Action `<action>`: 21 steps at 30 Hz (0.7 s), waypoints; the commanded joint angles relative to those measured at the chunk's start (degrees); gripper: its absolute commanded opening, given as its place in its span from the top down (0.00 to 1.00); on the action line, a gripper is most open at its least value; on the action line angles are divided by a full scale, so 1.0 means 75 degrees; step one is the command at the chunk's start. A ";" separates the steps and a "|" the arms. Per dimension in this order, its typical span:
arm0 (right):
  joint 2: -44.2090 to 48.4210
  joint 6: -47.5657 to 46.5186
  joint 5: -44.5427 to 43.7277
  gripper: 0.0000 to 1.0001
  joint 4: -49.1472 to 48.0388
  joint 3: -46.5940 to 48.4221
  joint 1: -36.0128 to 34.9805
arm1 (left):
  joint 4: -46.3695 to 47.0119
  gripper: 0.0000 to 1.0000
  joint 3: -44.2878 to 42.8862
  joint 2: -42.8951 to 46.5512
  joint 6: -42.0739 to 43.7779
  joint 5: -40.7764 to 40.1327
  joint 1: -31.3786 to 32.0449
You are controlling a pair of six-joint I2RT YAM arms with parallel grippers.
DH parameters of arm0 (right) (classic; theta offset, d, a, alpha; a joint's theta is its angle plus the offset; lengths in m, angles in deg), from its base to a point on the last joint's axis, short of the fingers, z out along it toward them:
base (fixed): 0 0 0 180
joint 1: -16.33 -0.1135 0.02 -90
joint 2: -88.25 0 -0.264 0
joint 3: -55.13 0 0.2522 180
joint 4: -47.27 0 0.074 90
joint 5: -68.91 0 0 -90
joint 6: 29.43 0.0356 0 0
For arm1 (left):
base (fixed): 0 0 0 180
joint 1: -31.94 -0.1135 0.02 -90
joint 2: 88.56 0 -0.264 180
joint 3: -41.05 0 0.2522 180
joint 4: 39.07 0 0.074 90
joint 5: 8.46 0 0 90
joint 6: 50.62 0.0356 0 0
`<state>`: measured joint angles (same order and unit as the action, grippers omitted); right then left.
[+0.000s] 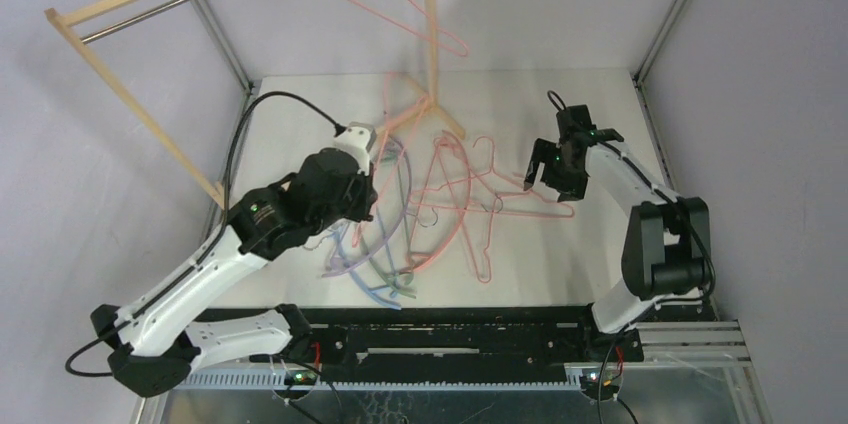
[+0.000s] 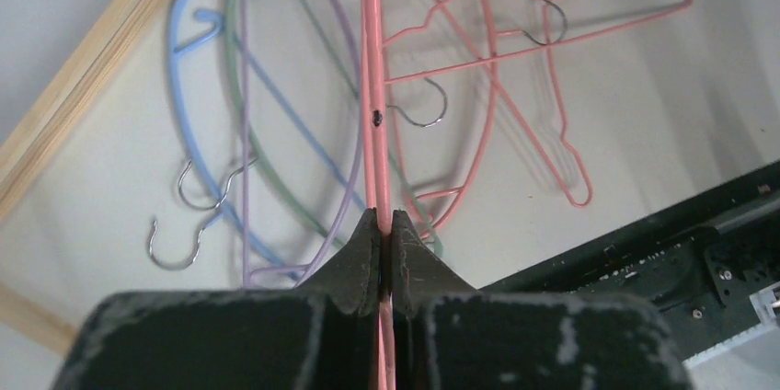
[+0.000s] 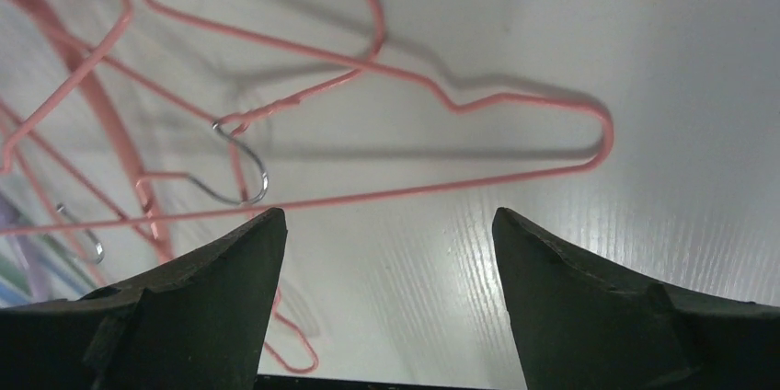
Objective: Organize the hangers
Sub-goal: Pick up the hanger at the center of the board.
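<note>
Your left gripper (image 2: 379, 220) sits closest, its fingers pinched tight on the bar of a pink hanger (image 2: 370, 86), which runs straight away from the jaws above the other hangers. Your right gripper (image 3: 386, 224) is spread wide with nothing between its fingers. It hovers over a flat wire hanger (image 3: 276, 40) lying on the table (image 1: 600, 109).

Judging by the layout, you are early in the job. One hung hanger (image 1: 400, 23) dangles up by the rack (image 1: 130, 94), but its hook runs out of the top view, so you cannot confirm it is on the rod. Everything else is left to do. The pile (image 1: 445, 159) lies mid-table, with wire triangles crossed over curved lilac, green and blue ones and the hooks tangled together. The pink one in your left grip looks like the next to go up. Whether it is lifted clear of the rest, you cannot tell.
</note>
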<state>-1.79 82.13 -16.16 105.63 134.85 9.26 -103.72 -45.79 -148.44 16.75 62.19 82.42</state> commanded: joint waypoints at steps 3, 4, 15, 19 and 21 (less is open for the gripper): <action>-0.0766 -0.0144 -0.0847 0.10 -0.0367 0.0944 0.0118 | -0.0382 1.00 0.0551 0.0918 -0.0807 -0.0700 -0.0459; -0.0847 -0.0221 -0.0975 0.10 -0.0392 0.1009 0.0118 | -0.0356 1.00 0.0633 0.1033 -0.0865 -0.0720 -0.0572; -0.1947 -0.0965 -0.1001 0.26 -0.0387 0.1830 -0.0096 | 0.0153 1.00 0.0802 0.1529 -0.0665 -0.0437 -0.2237; -0.1530 -0.0906 -0.1172 0.24 -0.0367 0.1735 -0.0573 | 0.0732 1.00 0.0599 0.1323 -0.0208 -0.0528 -0.2699; -0.1418 -0.0811 -0.1086 0.24 -0.0318 0.1733 -0.0753 | 0.0774 1.00 0.0127 0.0958 0.0219 -0.0953 -0.2727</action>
<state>-17.42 76.43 -24.42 103.66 147.54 6.86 -103.96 -39.95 -138.15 12.72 59.09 63.16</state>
